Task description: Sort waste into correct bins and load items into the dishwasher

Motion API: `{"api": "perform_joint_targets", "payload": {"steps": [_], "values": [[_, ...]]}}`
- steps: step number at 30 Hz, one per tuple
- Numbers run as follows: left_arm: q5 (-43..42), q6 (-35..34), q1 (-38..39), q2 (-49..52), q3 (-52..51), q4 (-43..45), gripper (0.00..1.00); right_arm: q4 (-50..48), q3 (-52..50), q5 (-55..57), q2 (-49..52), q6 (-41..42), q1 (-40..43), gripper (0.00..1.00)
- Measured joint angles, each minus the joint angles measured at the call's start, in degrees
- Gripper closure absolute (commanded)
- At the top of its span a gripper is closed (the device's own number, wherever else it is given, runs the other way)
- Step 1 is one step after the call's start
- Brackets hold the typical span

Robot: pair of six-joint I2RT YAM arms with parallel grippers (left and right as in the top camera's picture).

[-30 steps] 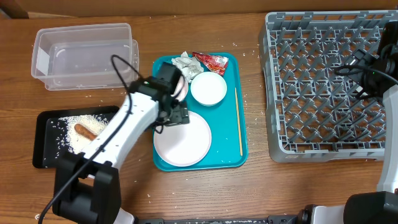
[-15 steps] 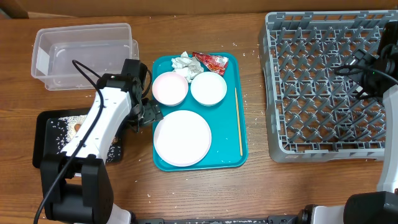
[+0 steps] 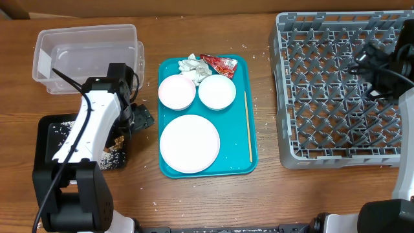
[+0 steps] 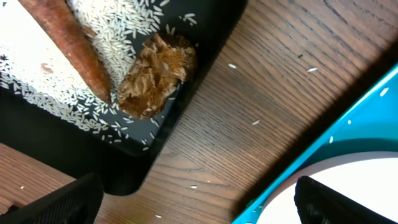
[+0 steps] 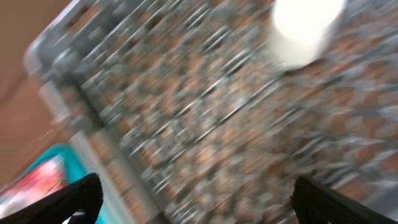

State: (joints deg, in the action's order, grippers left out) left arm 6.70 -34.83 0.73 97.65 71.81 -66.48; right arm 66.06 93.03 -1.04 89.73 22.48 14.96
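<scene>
Over the right edge of the black tray [image 3: 45,139], the left gripper [image 3: 141,118] hovers, fingers wide apart and empty. Sausage [image 4: 68,43], crumbly bit [image 4: 155,74] and rice [image 4: 124,25] lie in the tray, so food scraps look sorted. Next, likely: napkin [image 3: 190,65] and wrapper [image 3: 220,65], at the far end of the teal tray [image 3: 234,139], go to the clear tub [image 3: 84,39]. The right gripper [image 3: 361,59], fingers spread, hangs over the rack [image 3: 336,90]; a white blur there may be the cup.
</scene>
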Motion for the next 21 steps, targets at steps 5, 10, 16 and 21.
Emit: {"api": "perform_joint_targets", "payload": {"steps": [5, 10, 16, 21], "values": [[0.0, 0.0, 0.0, 0.0, 0.0, 0.9, 0.00, 1.3, 0.0, -15.6, 0.0, -0.2, -0.1, 0.00], [0.0, 0.0, 0.0, 0.0, 0.0, 1.4, 0.00, 3.4, 0.0, -25.7, 0.0, -6.4, -4.0, 0.00], [0.0, 0.0, 0.0, 0.0, -0.1, 1.7, 0.00, 6.8, -1.4, -21.7, 0.0, -12.7, -18.3, 0.00], [0.0, 0.0, 0.0, 0.0, -0.1, 2.8, 0.00, 1.6, -8.1, -15.6, 0.0, -13.6, -28.2, 0.16]]}}
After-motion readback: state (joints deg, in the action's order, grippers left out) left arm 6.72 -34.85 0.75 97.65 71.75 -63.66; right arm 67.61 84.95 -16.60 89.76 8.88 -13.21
